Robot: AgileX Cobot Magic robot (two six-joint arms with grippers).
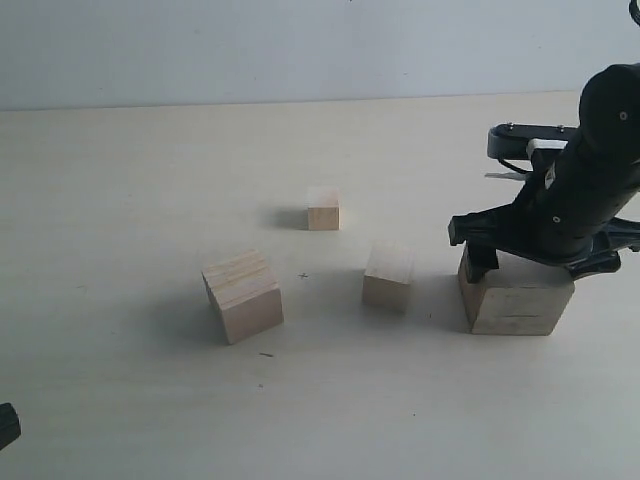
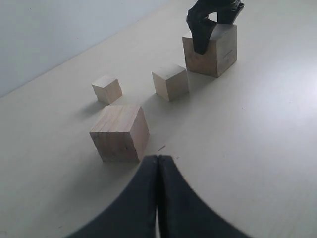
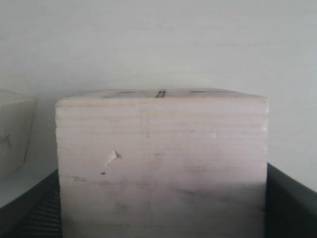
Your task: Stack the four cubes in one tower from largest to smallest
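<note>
Four pale wooden cubes stand apart on the table. The largest cube sits at the right, on the table. My right gripper straddles it from above, one dark finger flat against each side, shut on it. The second-largest cube lies at centre left, the third cube between them, the smallest cube farther back. My left gripper hovers shut and empty, short of the second-largest cube.
The light table spreads wide around the cubes, with a pale wall behind its far edge. A dark tip of the left arm shows at the lower left corner of the exterior view.
</note>
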